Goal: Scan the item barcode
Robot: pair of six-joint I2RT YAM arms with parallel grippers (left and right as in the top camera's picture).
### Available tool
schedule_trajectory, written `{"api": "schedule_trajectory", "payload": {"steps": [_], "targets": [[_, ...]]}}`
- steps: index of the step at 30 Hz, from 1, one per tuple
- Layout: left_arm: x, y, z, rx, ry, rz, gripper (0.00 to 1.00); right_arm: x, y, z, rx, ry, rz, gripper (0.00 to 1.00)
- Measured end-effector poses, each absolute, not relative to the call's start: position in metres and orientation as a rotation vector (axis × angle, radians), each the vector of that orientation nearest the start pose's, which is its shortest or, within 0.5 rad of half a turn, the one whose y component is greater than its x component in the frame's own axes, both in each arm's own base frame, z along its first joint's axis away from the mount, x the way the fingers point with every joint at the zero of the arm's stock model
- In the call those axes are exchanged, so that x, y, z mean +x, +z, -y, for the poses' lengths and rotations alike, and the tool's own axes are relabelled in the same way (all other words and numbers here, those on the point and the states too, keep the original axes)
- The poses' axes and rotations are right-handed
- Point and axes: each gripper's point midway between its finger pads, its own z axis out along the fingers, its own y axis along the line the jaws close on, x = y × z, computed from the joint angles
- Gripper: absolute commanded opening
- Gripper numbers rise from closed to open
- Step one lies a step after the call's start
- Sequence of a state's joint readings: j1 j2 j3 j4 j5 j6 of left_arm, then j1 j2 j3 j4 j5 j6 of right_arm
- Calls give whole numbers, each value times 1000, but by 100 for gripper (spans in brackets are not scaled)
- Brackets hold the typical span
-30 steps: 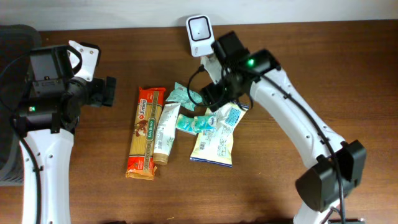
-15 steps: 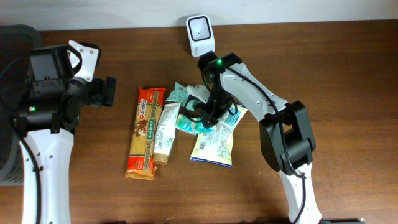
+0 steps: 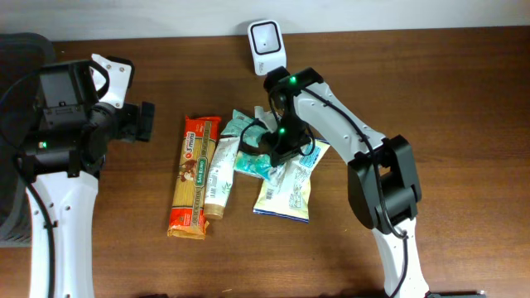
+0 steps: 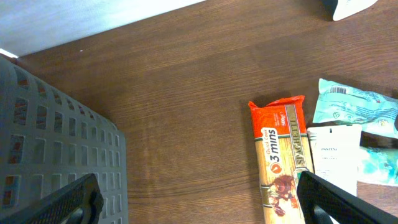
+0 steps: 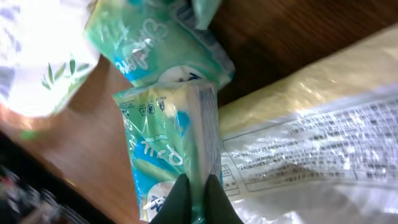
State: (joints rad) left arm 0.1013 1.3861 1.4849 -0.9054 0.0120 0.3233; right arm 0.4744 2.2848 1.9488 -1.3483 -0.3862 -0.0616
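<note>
Moved: right gripper (image 3: 278,147) has dropped from beside the scanner (image 3: 267,37) onto the pile, and its jaws have gone from wide to pinched.
Right fingers (image 5: 180,200): clenched on a thin fold at one end of the teal packet (image 5: 165,149), close up in the wrist view.
Packet place: middle of the pile, against the cream bag (image 5: 311,143), with a second packet (image 5: 149,37) touching its far end.
Handling: judged light, soft and crinkly. The film is glossy, so probably slippery, and it should sag from an edge pinch. Not fragile.
Hold: the end fold, as now, leaves both faces bare for scanning; a deeper bite would guard against slipping.
Barcode: cannot tell where it sits on the held packet.
Risk: the second packet or the bag may drag along on the lift.
Beyond the pile: tube (image 3: 219,175) and pasta (image 3: 190,178) lie side by side on the left arm's side.
Left gripper (image 3: 146,122): fingers spread wide, grasping nothing, well apart from the pile.
Scanner: upright at the far edge.
</note>
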Motion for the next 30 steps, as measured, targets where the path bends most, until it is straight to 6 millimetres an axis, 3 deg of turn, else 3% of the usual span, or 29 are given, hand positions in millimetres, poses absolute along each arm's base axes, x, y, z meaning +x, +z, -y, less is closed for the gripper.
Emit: {"api": "schedule_trajectory", "payload": {"steps": [2, 4, 7, 8, 10, 13, 21, 22, 24, 30], "targets": [[378, 279, -36, 270, 188, -2370, 99, 346, 56, -245, -609, 526, -3239, 4], [378, 279, -36, 270, 188, -2370, 99, 361, 52, -246, -311, 451, -3248, 4], [378, 279, -36, 270, 188, -2370, 99, 369, 50, -248, -183, 435, -3235, 4], [378, 279, -36, 270, 188, -2370, 99, 368, 47, -247, -144, 430, -3240, 11], [378, 279, -36, 270, 188, -2370, 99, 363, 41, -245, -119, 416, -3258, 21], [378, 279, -36, 270, 188, -2370, 99, 357, 32, -240, -93, 391, -3282, 22], [378, 279, -36, 270, 188, -2370, 99, 346, 33, -243, -136, 444, -3318, 31], [378, 279, -36, 270, 188, -2370, 99, 344, 32, -243, -153, 452, -3323, 30], [378, 279, -36, 270, 188, -2370, 99, 336, 26, -244, -174, 487, -3338, 4], [378, 279, -36, 270, 188, -2370, 99, 333, 26, -249, -230, 541, -3312, 4]]}}
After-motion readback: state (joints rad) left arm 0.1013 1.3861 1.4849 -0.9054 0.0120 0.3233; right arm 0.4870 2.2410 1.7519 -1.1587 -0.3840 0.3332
